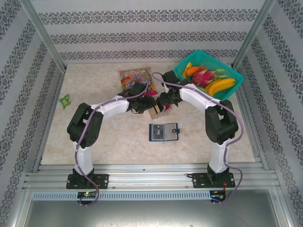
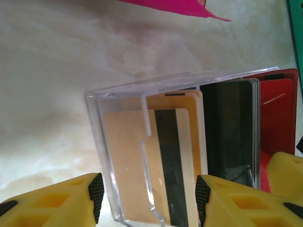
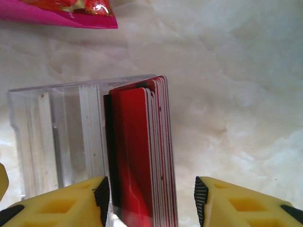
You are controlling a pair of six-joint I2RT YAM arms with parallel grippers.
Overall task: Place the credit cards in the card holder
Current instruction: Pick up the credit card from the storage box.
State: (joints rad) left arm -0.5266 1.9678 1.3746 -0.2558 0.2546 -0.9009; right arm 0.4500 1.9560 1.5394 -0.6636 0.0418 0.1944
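The credit cards stand on edge in a clear plastic case (image 2: 123,142) on the table: tan-gold ones (image 2: 128,156), black ones (image 2: 232,132) and red ones (image 2: 279,109). My left gripper (image 2: 149,198) is open, straddling the case's tan end with a small gap at each pad. My right gripper (image 3: 151,198) is open around the red cards (image 3: 135,151); its left pad is close to them and its right pad stands well clear. Both grippers meet over the case (image 1: 154,112) at mid-table. The navy card holder (image 1: 163,132) lies open just in front of them.
A colourful snack bag (image 1: 136,79) lies just behind the grippers. A teal basket (image 1: 203,53) of fruit sits at the back right. A small green object (image 1: 65,100) lies near the left edge.
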